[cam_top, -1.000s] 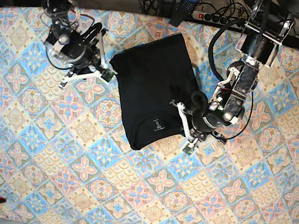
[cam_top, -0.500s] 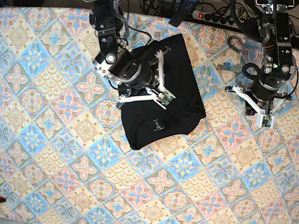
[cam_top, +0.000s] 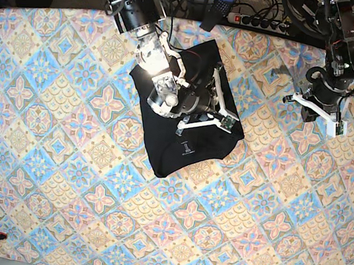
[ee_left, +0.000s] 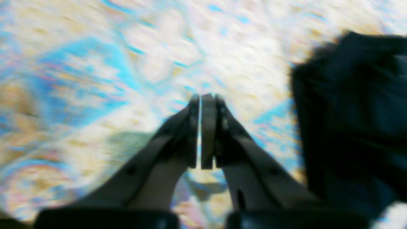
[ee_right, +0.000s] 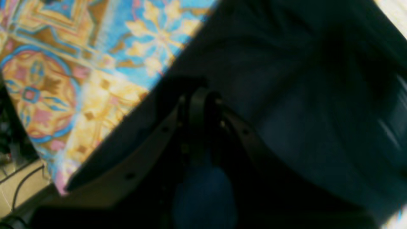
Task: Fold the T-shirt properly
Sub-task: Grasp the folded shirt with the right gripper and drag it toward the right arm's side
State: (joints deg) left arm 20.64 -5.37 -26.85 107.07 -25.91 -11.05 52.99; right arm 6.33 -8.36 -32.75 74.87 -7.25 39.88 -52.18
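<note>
While T-shirt (cam_top: 184, 107) lies diagonally, printed end nearest | right gripper (ee_right: 202, 95) pressed together above it | left gripper (ee_left: 201, 98) closed, empty

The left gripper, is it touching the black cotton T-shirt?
Apart. In the base view the left gripper sits over patterned cloth, well clear of the black T-shirt.

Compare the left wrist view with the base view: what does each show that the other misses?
Only the left wrist view shows the left gripper shut on nothing, pads nearly touching above the patterned tablecloth. Only the base view shows the right gripper over the T-shirt, its white mark, and the power strip. Both show the T-shirt and cloth.
</note>
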